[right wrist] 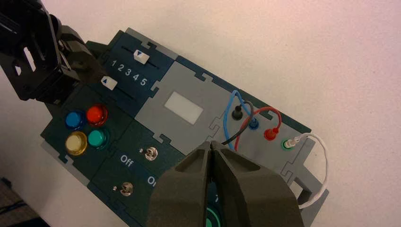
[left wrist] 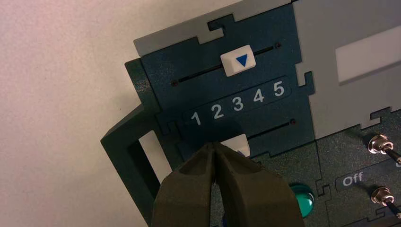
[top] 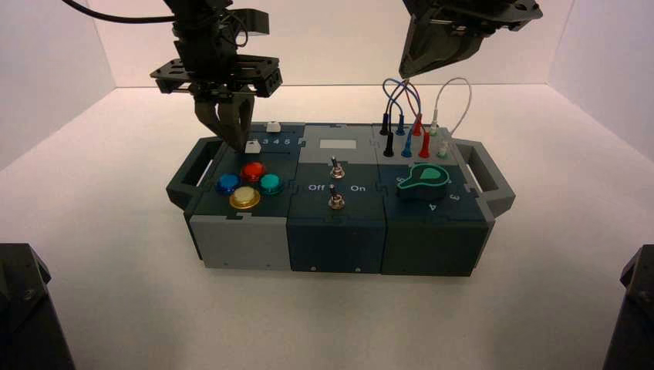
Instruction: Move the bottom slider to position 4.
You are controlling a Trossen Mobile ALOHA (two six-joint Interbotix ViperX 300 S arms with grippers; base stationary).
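Note:
The bottom slider's white square knob (top: 252, 146) sits on the dark track nearest the coloured buttons. It also shows in the left wrist view (left wrist: 236, 143), partly behind my fingers, and in the right wrist view (right wrist: 109, 83). It stands roughly level with numeral 2 of the printed row. The small numeral 4 (left wrist: 258, 96) lies further along that row. My left gripper (top: 235, 142) is shut and empty, and its tip (left wrist: 215, 145) is right at the knob's side, on the end near numeral 1. My right gripper (top: 403, 71) is shut and empty, parked high above the wires (right wrist: 211, 144).
The twin white knob (left wrist: 238, 60) with a blue triangle sits on the far track near 3. Red, blue, yellow and teal buttons (top: 253, 171) lie just in front of the slider. Two toggle switches (top: 336, 168), a green dial (top: 423, 179) and plugged wires (top: 406, 116) lie to the right.

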